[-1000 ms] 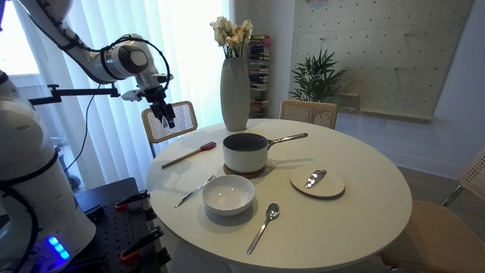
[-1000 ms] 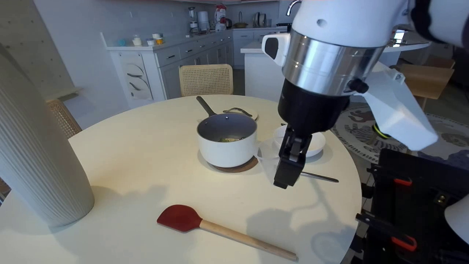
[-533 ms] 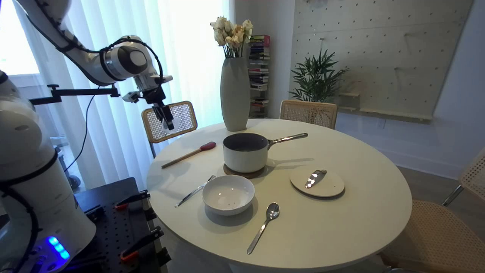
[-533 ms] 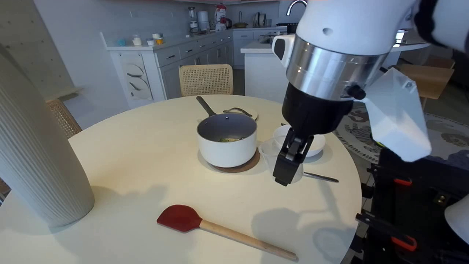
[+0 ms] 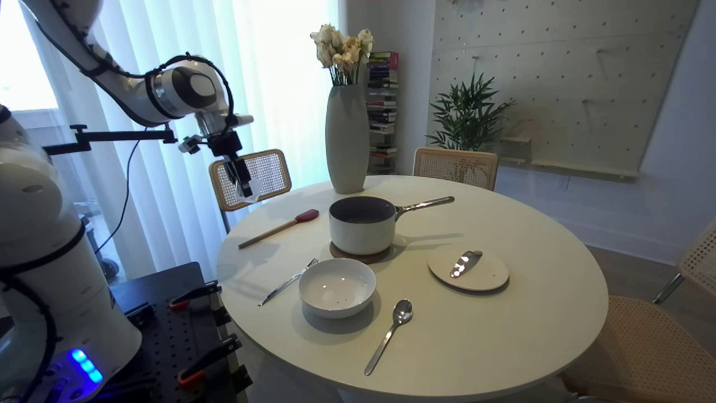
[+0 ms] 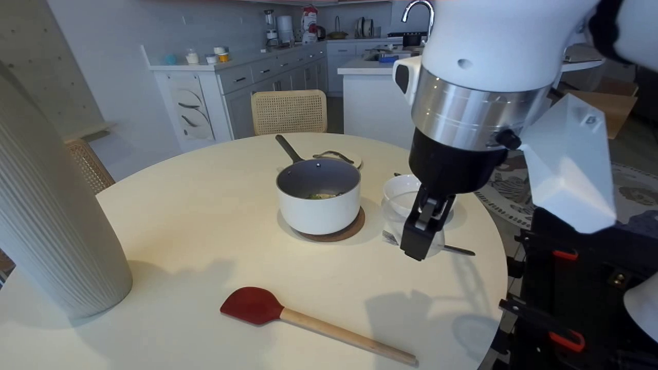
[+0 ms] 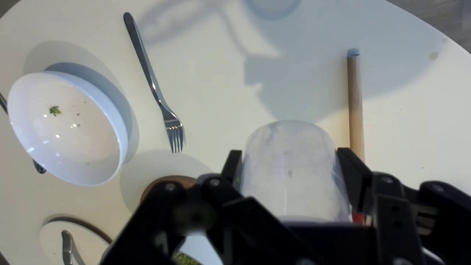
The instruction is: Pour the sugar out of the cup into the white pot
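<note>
My gripper is shut on the cup, a translucent plastic one, with a black finger on each side. In an exterior view the cup leans a little towards the pot, mostly behind the fingers. No sugar can be made out in it; a small dark speck shows on its wall. The white pot, dark inside, stands on a brown round mat, some greenish food at its bottom. Its long handle points away from the gripper. My gripper hangs above the table's edge, apart from the pot.
A white bowl stands near the pot, with a fork beside it and a spoon further along. A red spatula lies below the gripper. The pale lid lies flat, and a tall vase stands behind.
The wrist has turned and the cup has swung from a strong tilt towards a more upright stance. The gripper has drawn slightly away from the pot, still holding the cup.
</note>
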### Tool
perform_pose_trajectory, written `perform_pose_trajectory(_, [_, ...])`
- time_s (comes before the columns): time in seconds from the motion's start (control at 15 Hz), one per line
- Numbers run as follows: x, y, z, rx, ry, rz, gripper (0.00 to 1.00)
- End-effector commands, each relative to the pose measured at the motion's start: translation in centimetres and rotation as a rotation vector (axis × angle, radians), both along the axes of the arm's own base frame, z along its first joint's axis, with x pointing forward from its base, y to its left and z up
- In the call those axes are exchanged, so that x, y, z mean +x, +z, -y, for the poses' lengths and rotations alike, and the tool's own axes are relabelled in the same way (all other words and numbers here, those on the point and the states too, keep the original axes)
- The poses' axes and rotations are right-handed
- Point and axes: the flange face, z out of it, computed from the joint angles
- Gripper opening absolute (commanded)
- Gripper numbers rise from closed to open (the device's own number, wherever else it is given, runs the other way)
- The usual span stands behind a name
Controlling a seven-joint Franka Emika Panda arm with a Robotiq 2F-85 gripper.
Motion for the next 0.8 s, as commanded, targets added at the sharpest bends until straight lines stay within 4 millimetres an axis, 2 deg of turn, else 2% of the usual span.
perform_pose_trajectory(0.0, [-0.01,0.05,0.02,-0.001,0.000,-0.002,0.66])
perform_pose_trajectory(0.33, [-0.02,0.04,0.03,-0.002,0.000,-0.003,0.66])
perform_pose_trajectory(0.4, [-0.02,0.04,0.03,-0.002,0.000,-0.003,0.41])
perform_pose_trajectory(0.73, [0.29,0.32,-0.25,0.040,-0.005,0.044,0.41])
